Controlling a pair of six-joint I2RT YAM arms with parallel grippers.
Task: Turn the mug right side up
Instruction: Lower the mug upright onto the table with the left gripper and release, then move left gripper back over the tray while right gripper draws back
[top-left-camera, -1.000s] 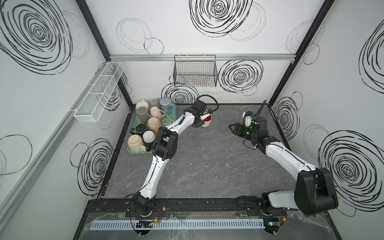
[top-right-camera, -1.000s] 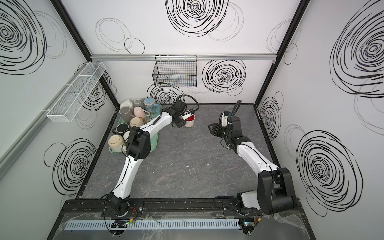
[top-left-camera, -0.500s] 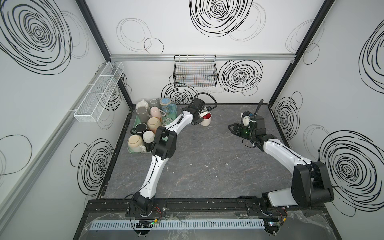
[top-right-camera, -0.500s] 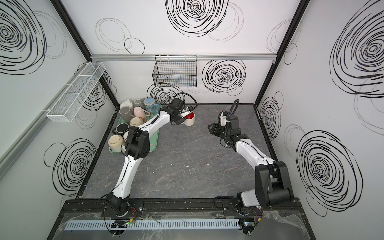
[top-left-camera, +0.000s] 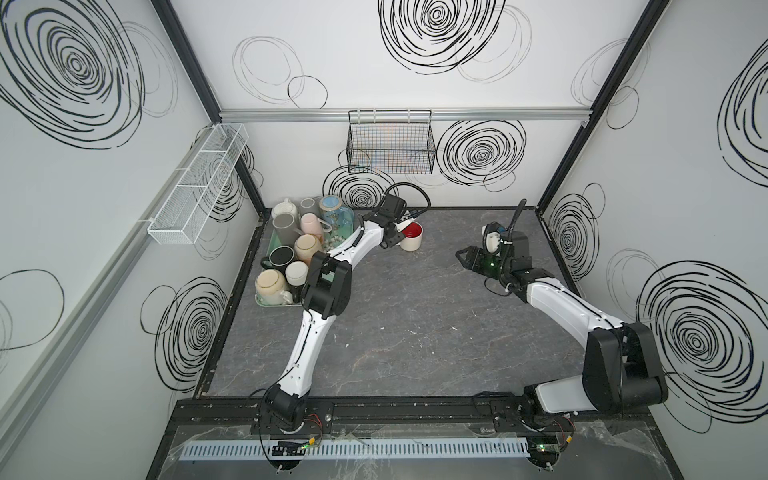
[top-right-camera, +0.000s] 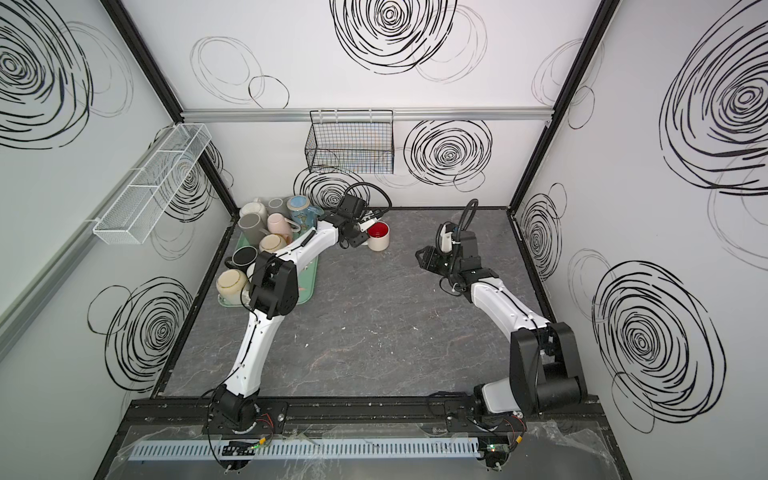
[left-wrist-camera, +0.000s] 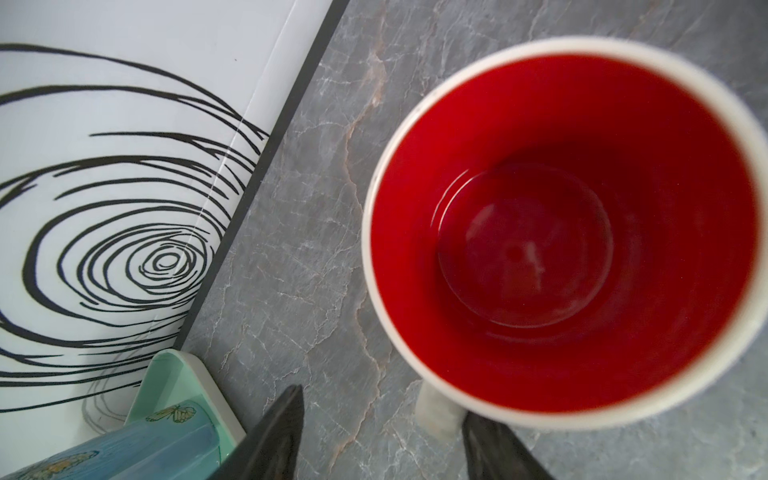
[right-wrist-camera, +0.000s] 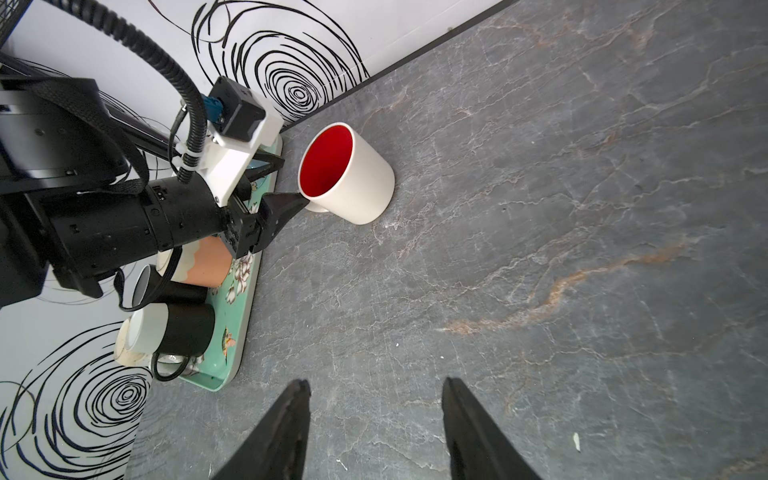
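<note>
The white mug (top-left-camera: 411, 242), red inside, stood upright on the grey table (top-left-camera: 415, 332) near its 12 o'clock edge. At the mug's 9 o'clock the left gripper (left-wrist-camera: 380, 399) gripped nothing, its jaws spread around the handle (left-wrist-camera: 440, 415). The mint tray (top-right-camera: 307, 282) of cups lay beyond. At 3 o'clock, well apart, the right gripper (right-wrist-camera: 374, 395) gaped empty.

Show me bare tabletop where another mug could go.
The grey marble tabletop is bare between the white red-lined mug and the right arm's fingers, and across its near half. Crowded: the green tray of mugs, far left.
</note>
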